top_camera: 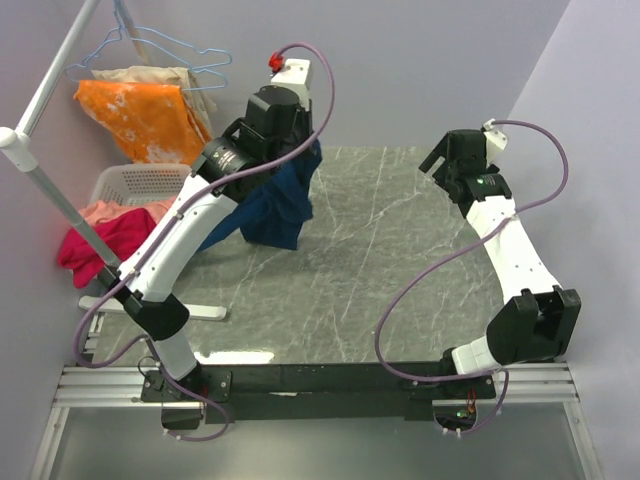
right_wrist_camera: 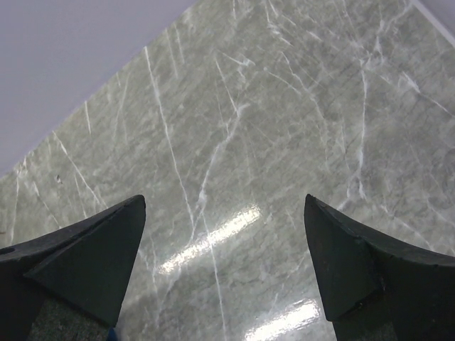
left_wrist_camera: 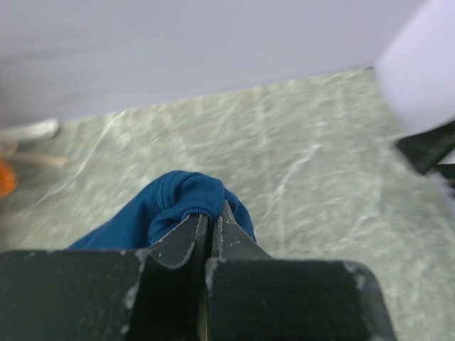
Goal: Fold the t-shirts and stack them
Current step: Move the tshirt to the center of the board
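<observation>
So your navy blue t-shirt [top_camera: 272,205] is hanging bunched up over the far-left part of the worktop [top_camera: 400,270], dangling from your left end effector [left_wrist_camera: 211,214]. In the left wrist view the two fingers are pressing together on a rolled hem or collar edge of the t-shirt [left_wrist_camera: 178,202], with the fabric bulging out just above the tips. From the top view, the cloth is drooping down in a loose clump beside the left arm. You can't really tell if the bottom edge is touching the worktop or hanging just above it. No print is showing from here, just plain blue folds.

Your right end effector [right_wrist_camera: 224,206] is sitting on the far-right side, well apart from the t-shirt, with its fingers spread wide and nothing between them, only grey-green marbled worktop [right_wrist_camera: 234,106] showing underneath.

Off to the left of the worktop, a white laundry basket [top_camera: 135,183] is sitting by the wall, with an orange cloth [top_camera: 140,115] draped above it and pink and red clothes [top_camera: 95,240] piling out near it. A few light blue hangers [top_camera: 165,50] are hanging above that.
</observation>
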`<state>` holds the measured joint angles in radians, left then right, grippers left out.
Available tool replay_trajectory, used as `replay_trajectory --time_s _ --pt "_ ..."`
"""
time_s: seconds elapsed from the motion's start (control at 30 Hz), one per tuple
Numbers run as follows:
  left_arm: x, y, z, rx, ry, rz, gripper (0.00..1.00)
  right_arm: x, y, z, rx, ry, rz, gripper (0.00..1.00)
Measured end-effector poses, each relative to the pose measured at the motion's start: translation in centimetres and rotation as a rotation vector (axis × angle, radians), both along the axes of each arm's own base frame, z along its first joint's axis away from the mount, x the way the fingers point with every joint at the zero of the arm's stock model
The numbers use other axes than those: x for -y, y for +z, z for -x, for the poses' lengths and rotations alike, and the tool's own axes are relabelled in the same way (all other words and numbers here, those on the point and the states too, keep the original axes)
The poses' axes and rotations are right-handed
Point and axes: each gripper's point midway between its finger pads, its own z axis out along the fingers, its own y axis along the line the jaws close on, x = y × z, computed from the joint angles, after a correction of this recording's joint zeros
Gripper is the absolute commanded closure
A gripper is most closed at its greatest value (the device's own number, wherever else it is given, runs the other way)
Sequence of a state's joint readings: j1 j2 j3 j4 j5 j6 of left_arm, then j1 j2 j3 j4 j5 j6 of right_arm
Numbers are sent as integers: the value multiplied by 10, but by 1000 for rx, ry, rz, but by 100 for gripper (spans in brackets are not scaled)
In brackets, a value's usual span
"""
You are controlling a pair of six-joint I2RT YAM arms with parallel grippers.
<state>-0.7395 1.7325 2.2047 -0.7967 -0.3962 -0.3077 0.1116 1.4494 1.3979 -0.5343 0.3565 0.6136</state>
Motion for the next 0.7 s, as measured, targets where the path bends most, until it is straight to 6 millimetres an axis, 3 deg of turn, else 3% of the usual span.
replay_trajectory --time_s 0.37,0.5,0.7 --pt "89 53 25 175 -301 150 99 -1 -13 10 -23 -1 -14 2" --pt "101 69 31 230 -345 183 99 0 -14 13 -25 -3 -15 2" --pt "96 98 33 310 -340 237 99 2 -7 15 -5 -12 -22 2"
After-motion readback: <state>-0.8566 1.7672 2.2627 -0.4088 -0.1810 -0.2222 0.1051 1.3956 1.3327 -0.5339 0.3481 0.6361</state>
